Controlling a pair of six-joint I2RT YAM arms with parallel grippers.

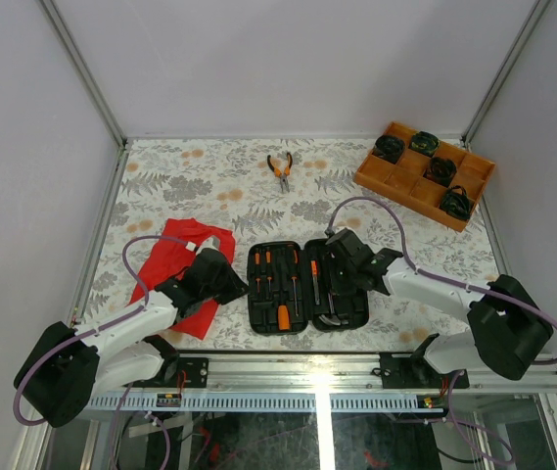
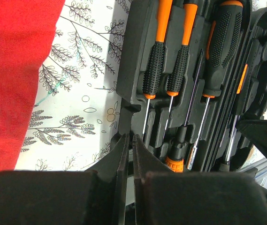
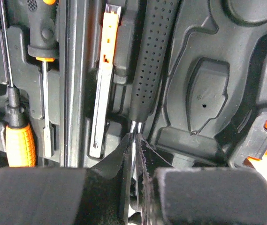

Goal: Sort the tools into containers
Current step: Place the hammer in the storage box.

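Item 1: tool case (image 1: 261, 319), open in 2 halves, close to the near edge of the table (image 1: 209, 186) and about midway along it. Screwdrivers (image 2: 154, 70) sit slotted in its left half.
Item 2: hammer (image 3: 147, 61), seated in the right half. We find the right gripper (image 3: 134, 138) shut and empty just over its steel neck.
Item 3: left gripper (image 2: 128, 138), fingers closed flat together, at the case's left rim.
Item 4: pliers (image 1: 279, 168), lying alone near the far edge, with open table all round.
Item 5: red cloth (image 1: 175, 250), near-left, just beside the case.
Item 6: orange tray (image 1: 369, 177), in the far-right corner.
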